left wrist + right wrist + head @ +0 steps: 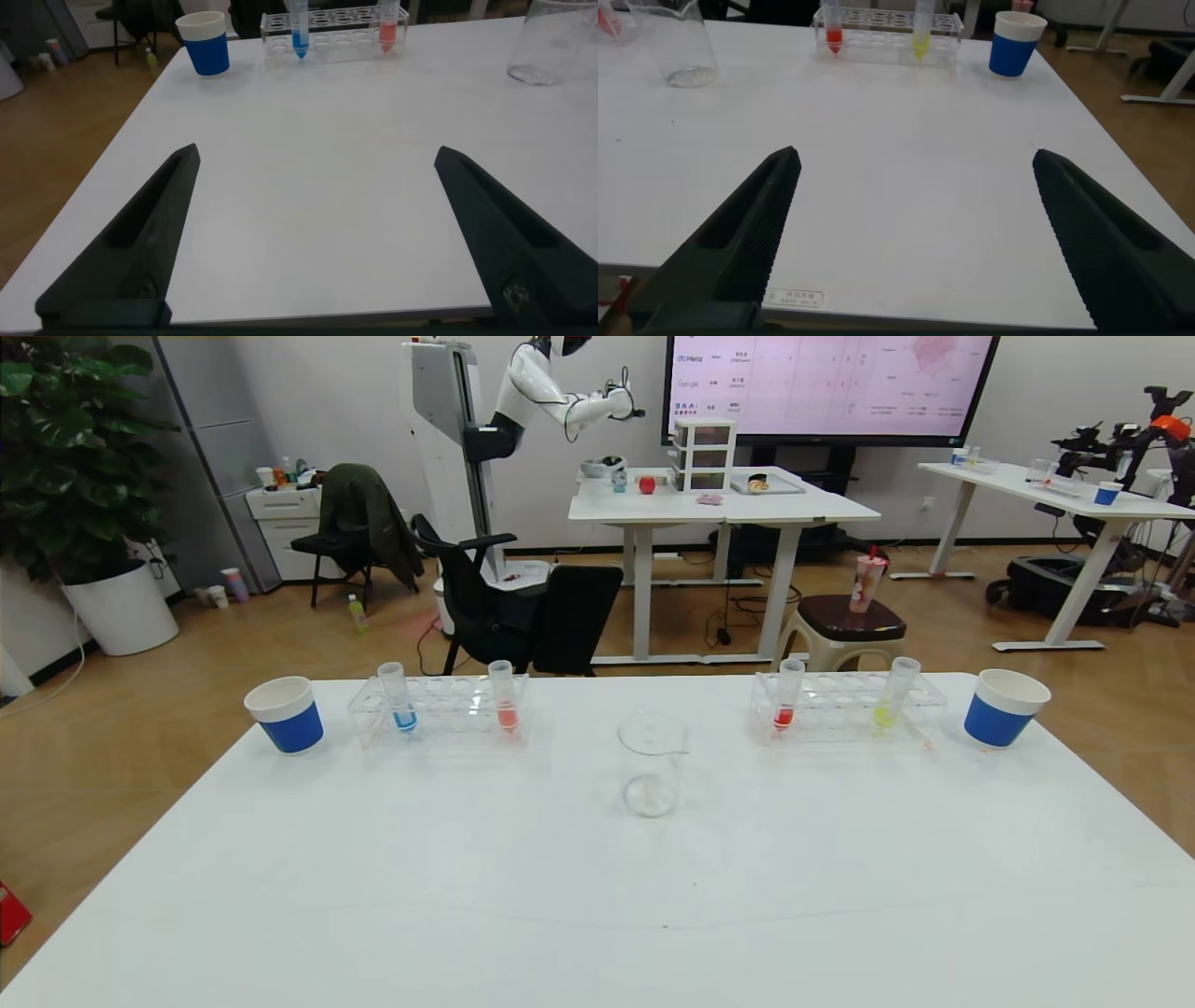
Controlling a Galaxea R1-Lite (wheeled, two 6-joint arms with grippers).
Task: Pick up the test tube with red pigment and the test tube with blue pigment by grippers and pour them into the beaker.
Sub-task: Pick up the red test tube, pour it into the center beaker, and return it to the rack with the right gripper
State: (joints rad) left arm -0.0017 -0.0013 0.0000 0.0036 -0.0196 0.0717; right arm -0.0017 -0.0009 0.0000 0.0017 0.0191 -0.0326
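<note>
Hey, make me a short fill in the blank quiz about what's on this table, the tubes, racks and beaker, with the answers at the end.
1. The test tube with blue pigment shares the left rack with a tube of ____ liquid.
2. The test tube with red pigment shares the right rack with a tube of ____ liquid.
3. The beaker stands ____ the two racks.
4. Both the left gripper and the right gripper are ____.

Answers: salmon-orange; yellow-green; between; open

Robotics lab: wall screen point(831, 383), test-tube racks point(439, 709).
</note>
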